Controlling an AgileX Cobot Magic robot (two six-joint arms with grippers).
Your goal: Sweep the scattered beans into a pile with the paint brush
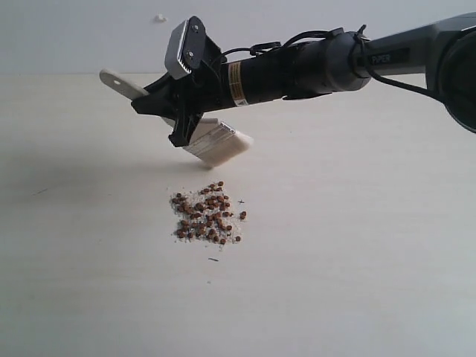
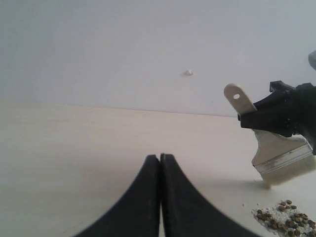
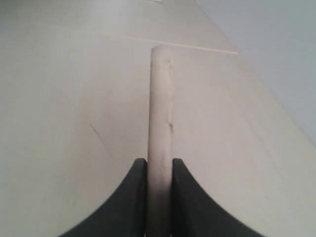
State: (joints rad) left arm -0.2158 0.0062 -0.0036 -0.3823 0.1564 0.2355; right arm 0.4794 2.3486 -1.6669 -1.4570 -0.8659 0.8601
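R fingers (image 1: 181,128) pinch the paint brush (image 1: 220,141) by its wooden handle; the handle end w/ hole sticks out past them toward the left of the ext. view. In the R wrist view the handle runs straight out btwn both black fingers (image 3: 129,197), gripped tight. Brush head is tilted, bristles aimed down-right, just behind the pile (image 1: 208,216) and apart from it; can't tell if the tips touch the worktop (image 1: 357,253). The beans (image 1: 199,207) sit in one dense cluster w/ whitish crumbs, a couple of strays at its right edge. L fingers (image 2: 143,197) are pressed together, holding nothing, high over the worktop, well apart from brush & pile.
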